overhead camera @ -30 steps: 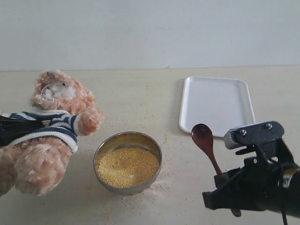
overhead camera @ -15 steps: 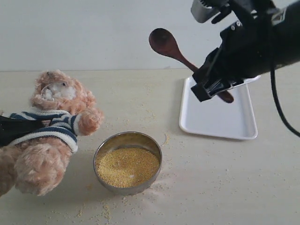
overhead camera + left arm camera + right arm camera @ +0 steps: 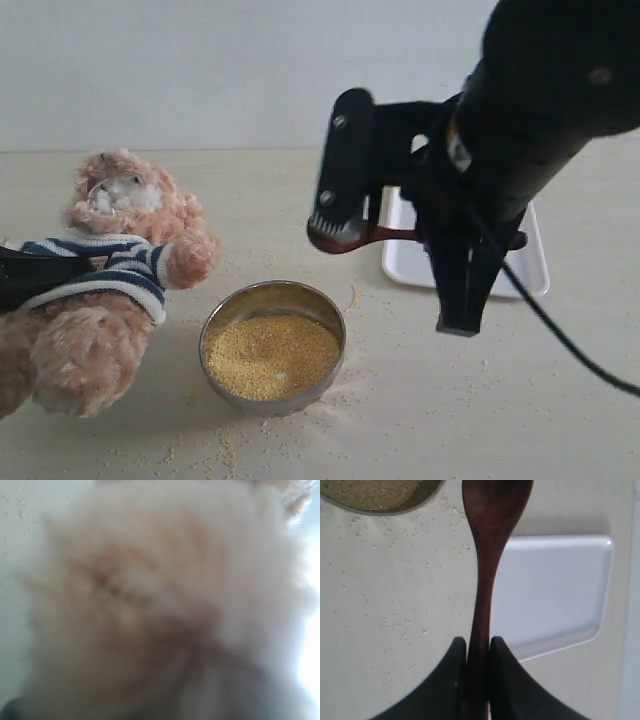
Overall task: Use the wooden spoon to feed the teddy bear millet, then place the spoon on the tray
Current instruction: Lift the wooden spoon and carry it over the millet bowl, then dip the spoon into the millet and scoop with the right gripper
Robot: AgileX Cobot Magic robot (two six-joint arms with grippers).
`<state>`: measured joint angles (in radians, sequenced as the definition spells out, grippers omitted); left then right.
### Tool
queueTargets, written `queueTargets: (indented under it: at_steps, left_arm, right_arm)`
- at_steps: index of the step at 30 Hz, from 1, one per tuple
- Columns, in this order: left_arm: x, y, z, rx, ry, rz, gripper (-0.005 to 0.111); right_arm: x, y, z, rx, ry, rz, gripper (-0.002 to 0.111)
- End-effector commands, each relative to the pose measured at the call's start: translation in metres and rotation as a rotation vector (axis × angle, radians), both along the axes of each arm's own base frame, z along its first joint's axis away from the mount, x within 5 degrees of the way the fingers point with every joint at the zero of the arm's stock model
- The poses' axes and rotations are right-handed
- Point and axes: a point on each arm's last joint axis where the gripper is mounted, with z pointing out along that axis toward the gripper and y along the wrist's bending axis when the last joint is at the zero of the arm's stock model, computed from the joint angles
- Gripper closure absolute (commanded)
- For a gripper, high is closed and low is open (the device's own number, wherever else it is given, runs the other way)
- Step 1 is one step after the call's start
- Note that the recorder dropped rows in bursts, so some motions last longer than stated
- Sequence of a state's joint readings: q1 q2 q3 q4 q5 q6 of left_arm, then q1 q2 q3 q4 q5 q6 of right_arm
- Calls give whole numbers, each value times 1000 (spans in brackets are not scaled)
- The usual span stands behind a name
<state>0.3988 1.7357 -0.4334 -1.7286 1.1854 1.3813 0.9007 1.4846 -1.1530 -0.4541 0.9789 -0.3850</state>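
The right end effector [image 3: 477, 649] has its two dark fingers closed tight on the thin handle of the wooden spoon [image 3: 385, 236], gripping it low on the shaft so the oval bowl sticks out ahead. From where I stand the spoon hangs roughly level above the counter [image 3: 420, 410], its long axis running across the room with the bowl end pointing towards the teddy bear's [image 3: 120, 240] side.

The millet [image 3: 272, 355] sits heaped in the metal bowl [image 3: 214, 330], below the spoon tip and a little to the bear's side of it. To my eye the tip has to go down and slightly forward to dip in. The wrist camera shows no grains on the part of the spoon it catches. The tray [image 3: 400, 265] lies behind the arm, partly hidden.

This right arm is the nearer one to the millet. The left end effector [image 3: 30, 278] is a dark shape at the bear's striped middle. Its camera shows only blurred fur, so I cannot tell how its jaws stand.
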Motion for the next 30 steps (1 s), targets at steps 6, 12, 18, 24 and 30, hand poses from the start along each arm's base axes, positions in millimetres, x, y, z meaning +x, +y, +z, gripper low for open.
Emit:
queueTargets:
  at_steps: [6,12,18,24,30]
  left_arm:
    - [2,-1,5,-32,-26,-1,102]
    - [2,-1,5,-32,-27,-1,102]
    - [2,-1,5,-32,-27,-1,102]
    - [2,-1,5,-32,-27,-1,102]
    - [2,-1,5,-32,-27,-1,102]
  right_arm:
    - [-18,56,-47,-241,-120,125,108]
    - [-19,68,-60,-152,-66,146,108]
    - [-28,68,-66,-185,46,226,108]
    - [-32,65,-67,-196,93,206,108]
    - [-33,66,-68,-190,104,203,108]
